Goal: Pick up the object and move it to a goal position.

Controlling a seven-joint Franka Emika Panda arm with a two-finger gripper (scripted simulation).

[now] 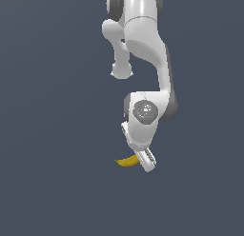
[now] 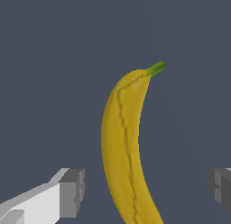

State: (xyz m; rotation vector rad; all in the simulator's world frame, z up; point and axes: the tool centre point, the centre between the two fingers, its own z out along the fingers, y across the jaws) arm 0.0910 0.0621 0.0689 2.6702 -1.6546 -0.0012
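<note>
The banana (image 1: 127,161) is small, curved and yellow with a greenish stem tip. It lies on the dark grey floor, partly hidden by my hand in the exterior view. In the wrist view the banana (image 2: 124,146) runs lengthwise between my two fingers, stem tip pointing away. My gripper (image 2: 144,191) is open, with one grey pad (image 2: 72,191) on one side of the banana and the other pad (image 2: 220,187) on the other side, both clear of it. In the exterior view the gripper (image 1: 147,161) is low, right at the banana's end toward that view's right.
The white arm (image 1: 143,54) comes down from the top of the exterior view. The floor (image 1: 47,135) is plain dark grey all round, with nothing else on it in view.
</note>
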